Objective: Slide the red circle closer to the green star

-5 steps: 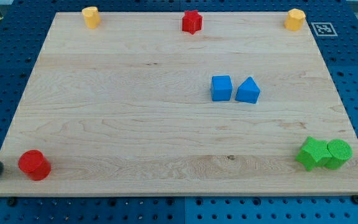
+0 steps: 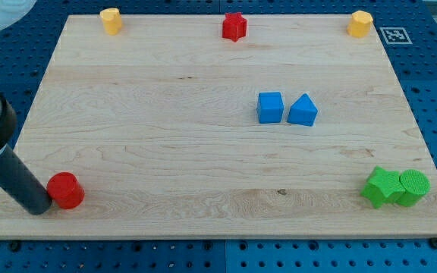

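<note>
The red circle (image 2: 67, 189) sits near the board's bottom left corner. My tip (image 2: 39, 206) touches its left side, the dark rod slanting up to the view's left edge. The green star (image 2: 382, 187) lies near the bottom right corner, far to the right of the red circle, with a green circle (image 2: 413, 186) touching its right side.
A blue cube (image 2: 270, 107) and a blue triangular block (image 2: 303, 111) sit side by side right of centre. A red star (image 2: 234, 26) is at the top middle. Yellow blocks stand at the top left (image 2: 111, 20) and top right (image 2: 360, 23). The wooden board (image 2: 165, 136) rests on blue pegboard.
The rod has come further into view from the left. The red circle has slid a little to the right and slightly up.
</note>
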